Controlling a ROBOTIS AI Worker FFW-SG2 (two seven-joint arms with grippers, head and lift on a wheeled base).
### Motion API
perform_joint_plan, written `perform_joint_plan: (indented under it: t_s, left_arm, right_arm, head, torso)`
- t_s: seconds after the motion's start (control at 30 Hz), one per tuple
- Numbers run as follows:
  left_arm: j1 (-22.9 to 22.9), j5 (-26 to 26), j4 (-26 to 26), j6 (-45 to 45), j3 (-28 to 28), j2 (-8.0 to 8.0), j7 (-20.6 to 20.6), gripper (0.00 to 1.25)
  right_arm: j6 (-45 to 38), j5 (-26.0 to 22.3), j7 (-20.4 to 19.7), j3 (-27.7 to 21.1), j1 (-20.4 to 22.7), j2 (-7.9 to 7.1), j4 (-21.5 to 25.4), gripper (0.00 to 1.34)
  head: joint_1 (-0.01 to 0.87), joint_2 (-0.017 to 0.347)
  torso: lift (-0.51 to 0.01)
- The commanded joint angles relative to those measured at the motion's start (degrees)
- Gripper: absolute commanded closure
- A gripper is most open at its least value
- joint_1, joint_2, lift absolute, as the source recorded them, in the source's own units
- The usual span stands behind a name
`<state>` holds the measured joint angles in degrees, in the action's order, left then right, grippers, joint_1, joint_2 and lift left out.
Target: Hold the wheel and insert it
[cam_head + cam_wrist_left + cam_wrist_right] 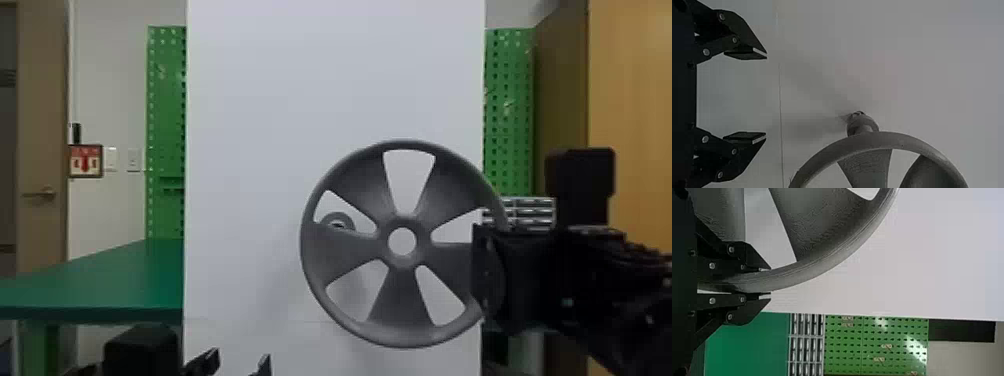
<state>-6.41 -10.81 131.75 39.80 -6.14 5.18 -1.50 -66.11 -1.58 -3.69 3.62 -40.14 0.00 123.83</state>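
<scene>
The left gripper [241,364], empty, spreads its fingers wide low before a white panel [240,150]. A round fitting [347,220] shows through an opening in the gray wheel [400,305], upright before the panel, its right rim clamped between the right gripper's [482,275] closely set fingers.

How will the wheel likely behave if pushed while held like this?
The wheel would probably be stiff: broad spokes tie its hub to an unbroken rim. Five cutouts suggest it may be light for its size. The right gripper holds it at one side only, so a push might twist it.
</scene>
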Motion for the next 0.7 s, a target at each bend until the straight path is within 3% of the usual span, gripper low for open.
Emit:
perform_joint_plan:
  t_s: [0.0,0.23,0.67]
  left_arm:
    - [-0.1,0.1,0.0,0.0,0.1,0.00,-0.1,0.52]
    - [-0.1,-0.1,0.0,0.0,0.0,0.00,-0.1,0.52]
    - [-0.3,-0.1,-0.1,0.0,-0.3,0.00,-0.2,0.52]
  right_arm:
    - [1.4,-1.0,-0.1,1.1,-0.4,0.05,-1.7,1.16]
    - [2.9,-1.5,-0.7,2.9,-0.9,0.05,-2.9,1.16]
    - [5.4,-4.9,-7.4,7.2,-1.5,0.05,-5.0,1.16]
  head:
    - [0.003,0.069]
    - [0.003,0.069]
    - [0.003,0.071]
  torso:
    - [-0.483]
    - [-0.483]
    - [-0.483]
